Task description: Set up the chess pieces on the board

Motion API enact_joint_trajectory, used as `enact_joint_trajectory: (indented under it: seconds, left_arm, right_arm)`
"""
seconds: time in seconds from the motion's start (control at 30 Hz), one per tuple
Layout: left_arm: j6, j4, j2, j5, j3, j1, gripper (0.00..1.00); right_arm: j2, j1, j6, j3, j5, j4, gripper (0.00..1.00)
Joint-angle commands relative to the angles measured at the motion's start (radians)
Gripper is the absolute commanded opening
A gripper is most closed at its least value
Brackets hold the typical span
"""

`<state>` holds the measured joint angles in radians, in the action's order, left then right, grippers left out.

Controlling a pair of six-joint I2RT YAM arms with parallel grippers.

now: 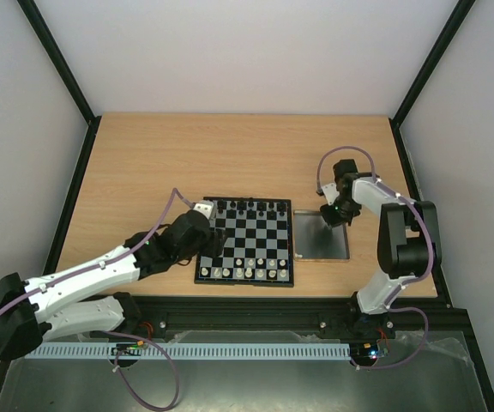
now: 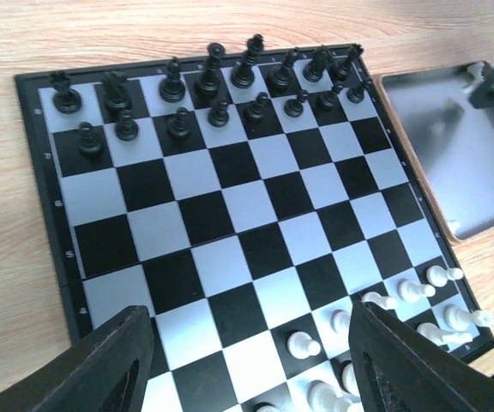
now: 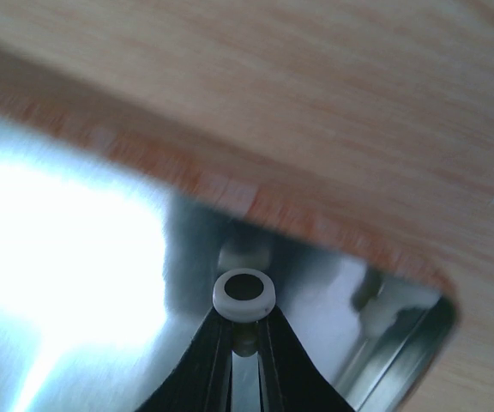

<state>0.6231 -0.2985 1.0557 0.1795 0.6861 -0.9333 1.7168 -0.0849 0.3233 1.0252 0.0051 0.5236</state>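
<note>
A wooden surface (image 1: 144, 163) carries a small chessboard (image 1: 249, 245), with a shiny metal tray (image 1: 316, 249) just beside its right edge. Black pieces (image 2: 217, 94) fill the board's two far rows. Cream-white chess pieces (image 2: 410, 292) stand in its two near rows. The left claw (image 2: 251, 360) hangs over the middle of the board's left side, its dark fingers (image 2: 101, 365) spread wide and gripping nothing. The right claw (image 3: 244, 330) is over the far part of the tray, pinched tight on a single cream-white piece (image 3: 243, 293) whose round base faces the wrist camera. Whether that piece touches the tray cannot be told.
</note>
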Motion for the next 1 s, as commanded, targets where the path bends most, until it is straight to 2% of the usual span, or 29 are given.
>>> enact_joint_trajectory:
  seconds: [0.0,0.1,0.23,0.4,0.57,0.77,0.97]
  left_arm:
    - [-0.059,-0.088,-0.029,0.052,0.042,0.041,0.66]
    - [-0.106,-0.131,-0.04,0.052,0.058,0.094,0.66]
    - [-0.183,-0.181,-0.051,0.043,0.074,0.184,0.67]
    - [-0.249,-0.168,-0.073,0.001,0.057,0.298,0.68]
    - [-0.281,-0.124,-0.082,-0.051,0.042,0.38,0.67]
    - [-0.303,-0.097,-0.098,-0.115,0.033,0.465,0.67]
    - [-0.306,-0.091,-0.109,-0.128,0.026,0.47,0.67]
  right_arm:
    - [-0.104,-0.038,0.12,0.021,-0.056,0.226,0.05]
    - [-0.156,-0.128,0.179,0.044,-0.03,0.304,0.05]
    - [-0.172,-0.29,0.229,0.112,0.078,0.406,0.05]
    - [-0.114,-0.514,0.283,0.228,0.275,0.558,0.06]
    - [-0.025,-0.707,0.31,0.27,0.514,0.631,0.06]
    - [0.16,-0.821,0.29,0.369,0.676,0.713,0.08]
    - [0.309,-0.883,0.272,0.477,0.748,0.765,0.08]
